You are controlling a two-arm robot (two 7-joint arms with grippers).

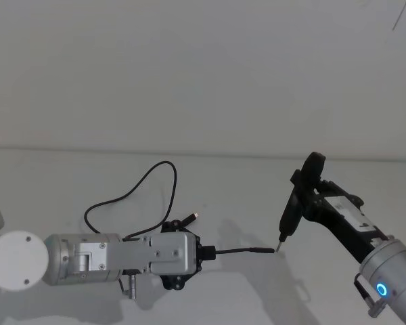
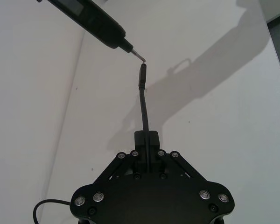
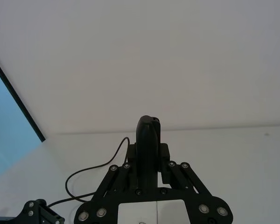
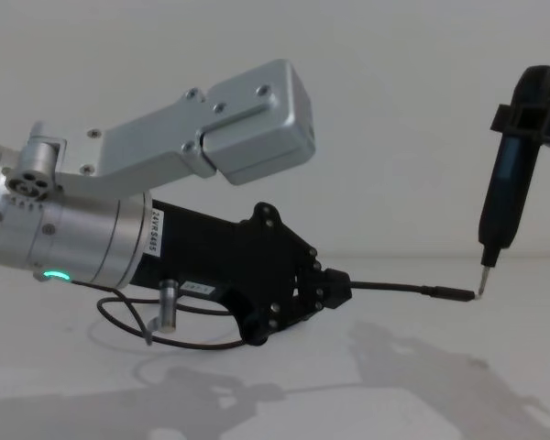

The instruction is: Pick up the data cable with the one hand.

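- The left gripper (image 1: 204, 252), a black angular two-finger claw on a fat silver cylindrical arm, reaches in from the left edge of the head view, low over the white table (image 1: 243, 183).
- Its fingers (image 2: 146, 140) are pressed together around the data cable (image 1: 132, 189), a long thin dark grey-black flexible cord; they pinch one branch just behind its end.
- From the fingertips that branch sticks straight forward, clear of the table, and ends in a small slim connector plug (image 4: 451, 293).
- The rest of the cord trails back behind the gripper, lying on the table in a wide loop; a second short branch with a small plug (image 1: 191, 218) lies beside the gripper.
- The right gripper (image 3: 148, 161), the same black linkage type, comes in from the lower right of the head view and is clamped on a dark pen-shaped tool (image 1: 289, 215) with a metal tip.
- The tool hangs nearly upright, tip downward, and its metal tip (image 4: 482, 283) sits right at the end of the held plug; whether they actually touch cannot be told.
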